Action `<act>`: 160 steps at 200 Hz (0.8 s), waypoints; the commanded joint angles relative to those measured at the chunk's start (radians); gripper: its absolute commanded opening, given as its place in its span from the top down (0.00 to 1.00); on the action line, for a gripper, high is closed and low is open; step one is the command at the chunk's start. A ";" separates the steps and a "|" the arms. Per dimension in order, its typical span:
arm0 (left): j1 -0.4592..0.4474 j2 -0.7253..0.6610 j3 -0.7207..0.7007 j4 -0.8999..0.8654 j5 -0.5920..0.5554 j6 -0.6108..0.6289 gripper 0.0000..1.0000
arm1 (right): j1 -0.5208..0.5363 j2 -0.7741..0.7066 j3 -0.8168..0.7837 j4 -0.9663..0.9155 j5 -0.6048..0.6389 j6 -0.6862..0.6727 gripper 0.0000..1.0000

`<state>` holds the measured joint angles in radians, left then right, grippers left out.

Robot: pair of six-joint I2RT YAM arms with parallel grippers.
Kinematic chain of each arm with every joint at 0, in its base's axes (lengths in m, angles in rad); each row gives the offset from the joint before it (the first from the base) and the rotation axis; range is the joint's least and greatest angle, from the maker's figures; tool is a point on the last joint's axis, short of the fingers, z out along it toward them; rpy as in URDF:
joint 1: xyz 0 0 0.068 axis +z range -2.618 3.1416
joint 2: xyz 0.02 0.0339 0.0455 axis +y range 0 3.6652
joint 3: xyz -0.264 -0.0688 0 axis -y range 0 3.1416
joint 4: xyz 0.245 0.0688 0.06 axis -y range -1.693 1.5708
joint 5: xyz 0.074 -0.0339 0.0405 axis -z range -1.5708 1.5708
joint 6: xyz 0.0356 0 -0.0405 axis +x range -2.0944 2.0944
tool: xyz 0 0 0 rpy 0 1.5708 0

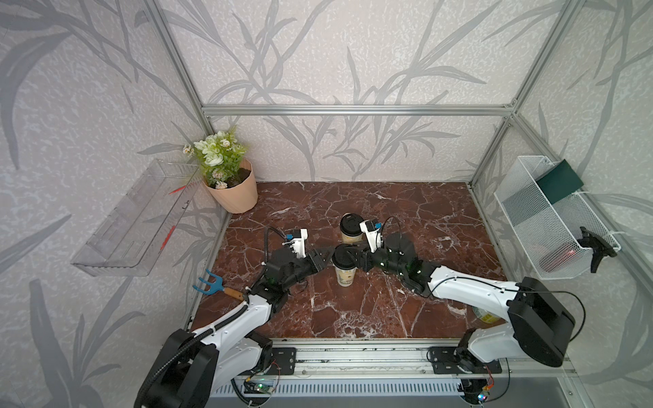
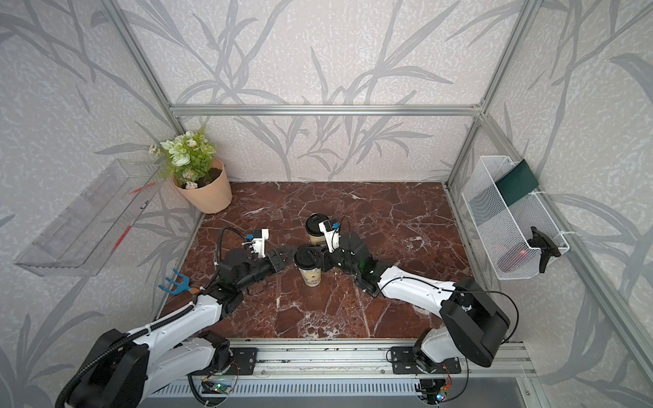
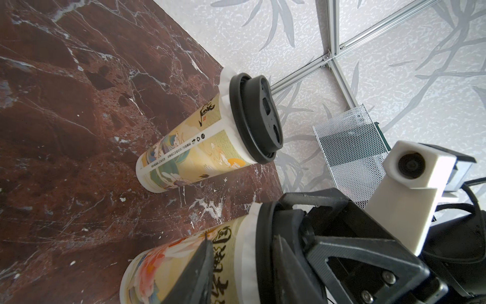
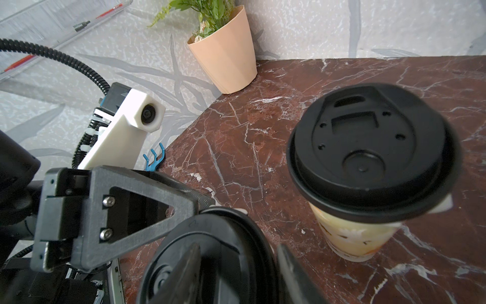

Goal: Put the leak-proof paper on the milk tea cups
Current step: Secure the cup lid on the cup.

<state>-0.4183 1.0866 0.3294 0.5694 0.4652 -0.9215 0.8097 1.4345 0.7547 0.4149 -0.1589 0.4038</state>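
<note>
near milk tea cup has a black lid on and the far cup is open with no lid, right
Not quite. The far cup is not open: the right wrist view shows a black lid on it too. The near cup does have its lid on.

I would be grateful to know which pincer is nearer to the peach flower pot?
Left. The left pincer is at the side of the front cup that faces the flower pot; the right pincer reaches that cup from the opposite side, farther from the pot.

far cup (image 1: 350,238) behind near cup (image 1: 345,277)
</note>
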 commanded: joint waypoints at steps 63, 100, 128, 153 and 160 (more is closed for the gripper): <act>-0.016 0.015 0.029 -0.505 -0.037 0.060 0.62 | -0.010 0.021 -0.026 -0.284 0.030 -0.044 0.51; -0.010 -0.037 0.194 -0.634 -0.104 0.157 0.52 | -0.028 -0.006 0.043 -0.355 0.045 -0.057 0.44; -0.007 -0.022 0.329 -0.732 -0.112 0.224 0.45 | -0.030 -0.014 0.092 -0.382 0.041 -0.067 0.40; -0.006 -0.019 0.393 -0.790 -0.139 0.260 0.42 | -0.032 -0.023 0.133 -0.409 0.041 -0.078 0.38; -0.006 -0.021 0.406 -0.804 -0.151 0.267 0.41 | -0.032 -0.026 0.141 -0.409 0.036 -0.081 0.38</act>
<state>-0.4263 1.0691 0.6758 -0.0925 0.3672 -0.7254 0.7841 1.4139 0.8715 0.1551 -0.1390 0.3634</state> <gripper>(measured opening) 0.583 0.612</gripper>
